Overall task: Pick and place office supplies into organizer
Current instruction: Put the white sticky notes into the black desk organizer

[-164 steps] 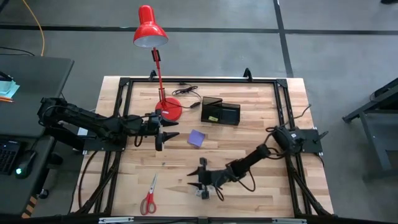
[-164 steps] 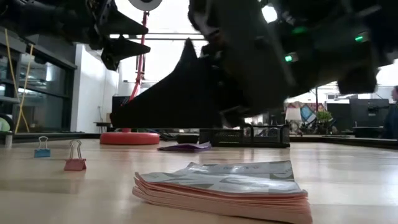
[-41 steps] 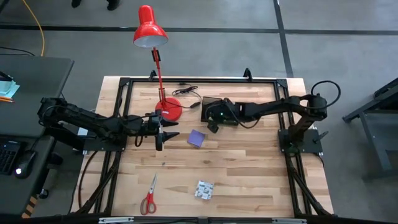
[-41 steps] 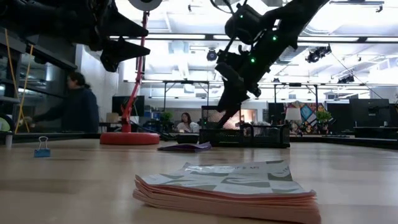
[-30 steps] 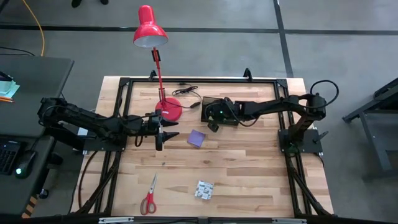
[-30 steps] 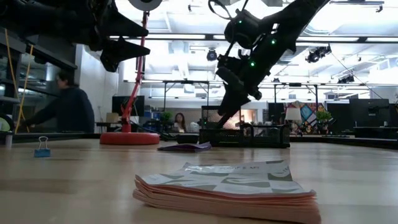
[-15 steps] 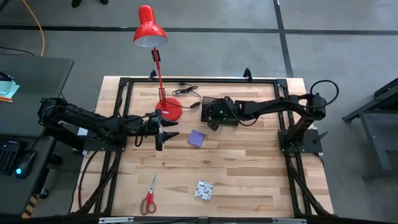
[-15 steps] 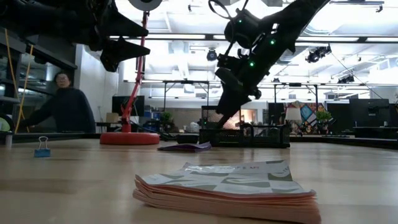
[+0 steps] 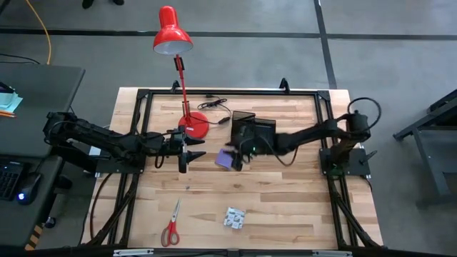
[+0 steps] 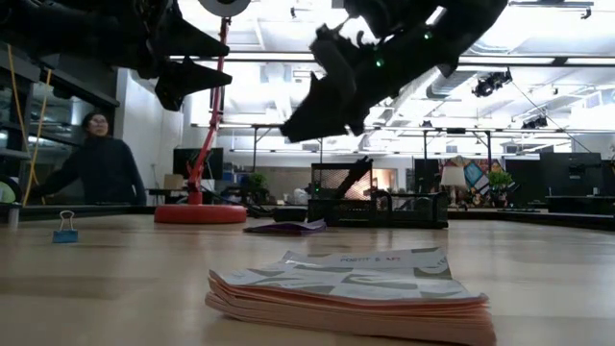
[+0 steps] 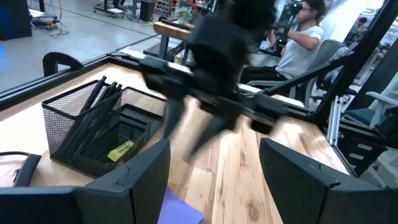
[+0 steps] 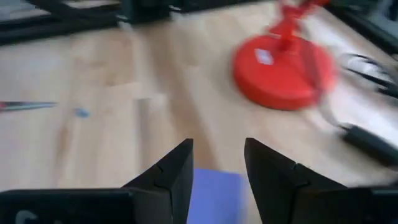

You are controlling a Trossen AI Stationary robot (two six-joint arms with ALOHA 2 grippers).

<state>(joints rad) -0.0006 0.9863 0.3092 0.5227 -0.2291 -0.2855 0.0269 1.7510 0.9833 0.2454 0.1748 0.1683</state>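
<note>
The right pincer (image 9: 236, 158), which half a second ago was reaching over the black organizer (image 9: 261, 129), is now hanging just above the purple notepad (image 9: 226, 158) lying on the tabletop (image 9: 285, 200) in front of the organizer; its fingers are standing partly apart with nothing between them. That is looking like a drop-off finished and the small blue binder clip lined up as the next pick, while the red-handled scissors (image 9: 171, 225) and patterned packet (image 9: 234, 218) are still waiting near the front edge. The left pincer (image 9: 187, 148) is idling partly open and empty beside the red lamp base (image 9: 193, 124).
</note>
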